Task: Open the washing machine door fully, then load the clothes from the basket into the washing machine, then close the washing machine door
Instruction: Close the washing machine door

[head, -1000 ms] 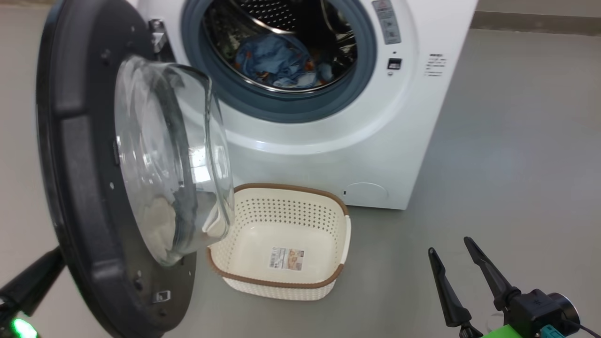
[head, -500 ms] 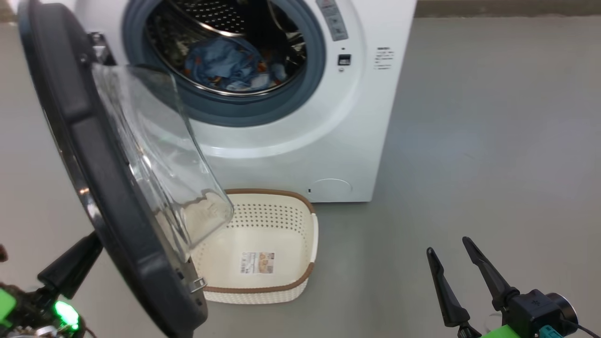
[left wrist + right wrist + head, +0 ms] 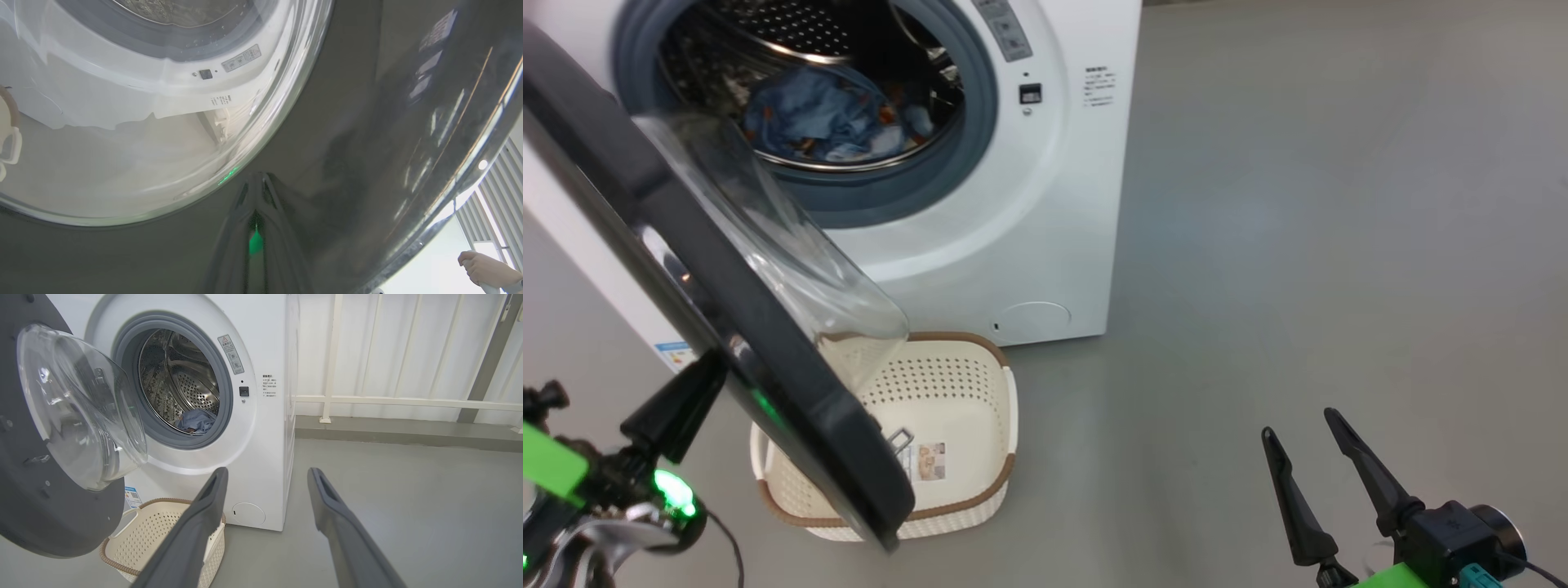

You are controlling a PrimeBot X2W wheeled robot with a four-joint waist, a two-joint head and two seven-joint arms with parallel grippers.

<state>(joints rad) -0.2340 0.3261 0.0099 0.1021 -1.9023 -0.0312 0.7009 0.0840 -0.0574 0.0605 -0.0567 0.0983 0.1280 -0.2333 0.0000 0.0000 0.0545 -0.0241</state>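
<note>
**Door half swung, laundry in the drum**

Down at the left, the left gripper (image 3: pixel 712 369) has its two long dark fingers pinched together with nothing between them. The tips point up at the glossy outer face of the large round black washing machine door (image 3: pixel 825 449). The left wrist view puts them right at that face (image 3: pixel 256 179), though I cannot tell if they press on it. A person's hand (image 3: pixel 482 267) shows past the door's edge there.

The door stands partly open, hinged on the machine's left side, and its bulging clear glass bowl window (image 3: pixel 768 245) faces the opening. In the head view its lower edge hangs over the small cream-white perforated plastic basket (image 3: pixel 964 384) with the brown woven-look rim. The basket sits on the floor just in front of the machine, and the label sticker (image 3: pixel 929 461) shows on its bottom.

The light blue clothes (image 3: pixel 825 114) with orange-brown print lie bunched in the steel perforated drum of the white boxy front-loading washing machine (image 3: pixel 1045 204), behind the grey-blue gasket.

Grey floor (image 3: pixel 1298 245) stretches off to the right. Over it hovers the right gripper (image 3: pixel 1298 425), fingers spread wide and holding nothing, well apart from machine and basket.
</note>
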